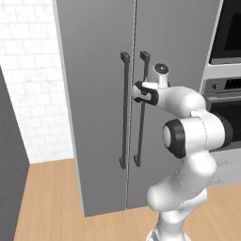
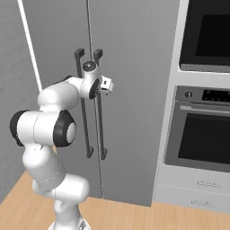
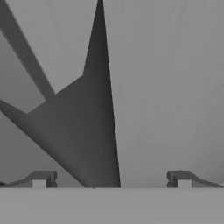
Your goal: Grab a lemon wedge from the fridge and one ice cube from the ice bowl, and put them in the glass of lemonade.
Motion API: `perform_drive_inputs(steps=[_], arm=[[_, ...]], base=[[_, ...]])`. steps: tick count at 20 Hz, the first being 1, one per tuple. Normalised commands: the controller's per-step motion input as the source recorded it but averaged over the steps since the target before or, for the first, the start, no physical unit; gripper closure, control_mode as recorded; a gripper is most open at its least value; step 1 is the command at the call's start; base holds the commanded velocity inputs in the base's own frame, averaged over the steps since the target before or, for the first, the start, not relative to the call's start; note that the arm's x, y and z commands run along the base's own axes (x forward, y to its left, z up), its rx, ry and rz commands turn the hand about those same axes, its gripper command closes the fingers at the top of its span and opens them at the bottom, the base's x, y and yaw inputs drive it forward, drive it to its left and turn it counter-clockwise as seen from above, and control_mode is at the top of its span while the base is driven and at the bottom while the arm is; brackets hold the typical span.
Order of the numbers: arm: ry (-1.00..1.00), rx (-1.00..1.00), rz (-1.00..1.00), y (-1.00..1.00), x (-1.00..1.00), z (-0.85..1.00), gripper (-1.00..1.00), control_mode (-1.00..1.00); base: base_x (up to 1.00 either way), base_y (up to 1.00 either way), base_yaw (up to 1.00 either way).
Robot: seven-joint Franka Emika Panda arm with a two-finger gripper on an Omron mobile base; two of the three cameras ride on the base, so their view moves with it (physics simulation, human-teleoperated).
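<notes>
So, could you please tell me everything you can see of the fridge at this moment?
The fridge is a tall cabinet with two flat, matte grey doors, both shut, meeting at a thin vertical seam. Each door carries a dark vertical bar handle beside that seam. It stands on the wooden floor, with a white tiled wall to its left and the oven column to its right. The open gripper is right at the right-hand handle, a fingertip on either side in the hand view; I cannot tell whether it touches.
</notes>
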Motion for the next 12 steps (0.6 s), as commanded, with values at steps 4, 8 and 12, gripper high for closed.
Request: perform_drive_inputs(steps=[4, 8, 12], arm=[[-0.06, 0.00, 0.00, 0.00, 0.34, -0.21, -1.00, -1.00], [-0.09, 0.00, 0.00, 0.00, 0.22, -0.19, -1.00, -1.00], [0.00, 0.00, 0.00, 0.00, 0.21, 0.00, 1.00, -1.00]], base=[[0.00, 0.00, 0.00], [0.00, 0.00, 0.00], [0.00, 0.00, 0.00]])
